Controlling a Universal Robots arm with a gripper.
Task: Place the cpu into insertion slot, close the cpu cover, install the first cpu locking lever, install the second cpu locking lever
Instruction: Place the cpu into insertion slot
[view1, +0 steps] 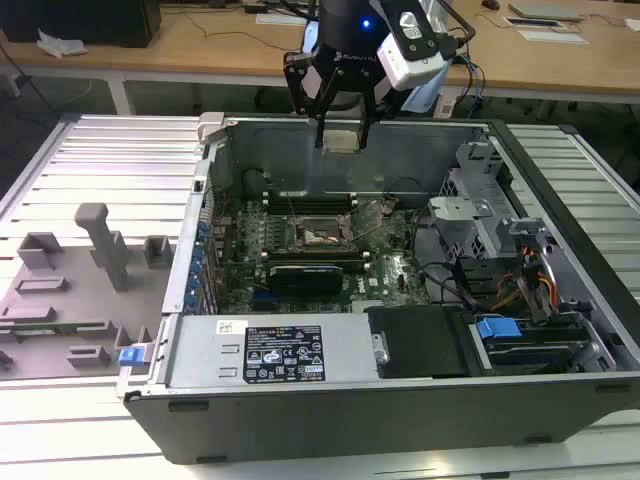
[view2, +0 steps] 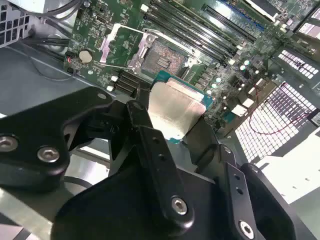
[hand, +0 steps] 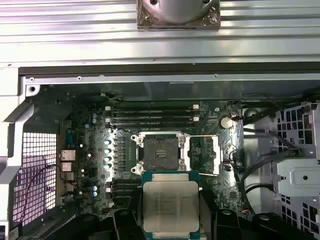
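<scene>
Pincer (view1: 342, 138) clasps cpu (hand: 170, 205) above ribbed table (view1: 120, 150).

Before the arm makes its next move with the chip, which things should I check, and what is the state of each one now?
1. Grip: the gripper is shut on the cpu at two opposite edges: ok.
2. Insertion slot uncovered, with its contact field bare: ok.
3. Cpu cover swung open and lying beside the slot: ok.
4. Cpu down at the slot: not ok; in the exterior view it hangs well above the board.
5. Cpu corner marks turned to match the slot: cannot tell.
</scene>
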